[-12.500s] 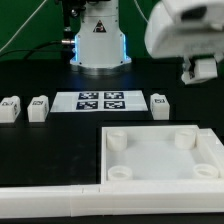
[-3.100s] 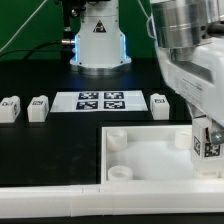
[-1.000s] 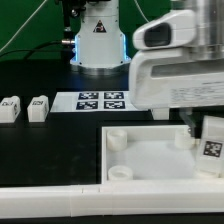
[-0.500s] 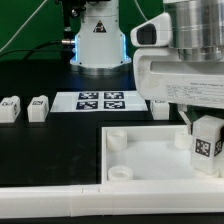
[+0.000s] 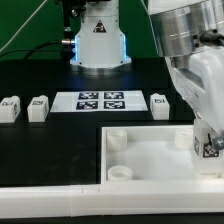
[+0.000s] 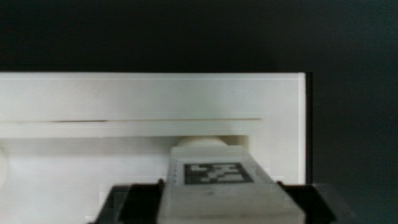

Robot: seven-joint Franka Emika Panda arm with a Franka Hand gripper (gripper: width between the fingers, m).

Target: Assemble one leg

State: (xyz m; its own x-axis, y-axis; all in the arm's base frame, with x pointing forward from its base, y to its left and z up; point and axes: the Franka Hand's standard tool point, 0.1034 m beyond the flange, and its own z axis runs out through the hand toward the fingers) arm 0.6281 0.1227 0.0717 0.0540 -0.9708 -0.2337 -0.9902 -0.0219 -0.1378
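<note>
My gripper [image 5: 209, 142] is shut on a leg [image 5: 211, 146], a small white block with a black-and-white tag, and holds it over the right side of the large white tray [image 5: 150, 155], at its near right corner socket. In the wrist view the leg [image 6: 222, 175] sits between the two dark fingers [image 6: 134, 203], above the tray's white surface [image 6: 125, 100]. Three more legs stand on the black table: two at the exterior view's left [image 5: 10, 108] [image 5: 38, 107] and one [image 5: 160, 104] right of the marker board.
The marker board [image 5: 100, 101] lies flat behind the tray. The robot base [image 5: 98, 45] stands at the back. A white rail [image 5: 50, 200] runs along the front edge. Round sockets [image 5: 117, 141] [image 5: 120, 173] sit in the tray's left corners.
The arm has turned and dropped a little; the held leg sits in about the same spot as half a second ago. The other legs have not moved.
</note>
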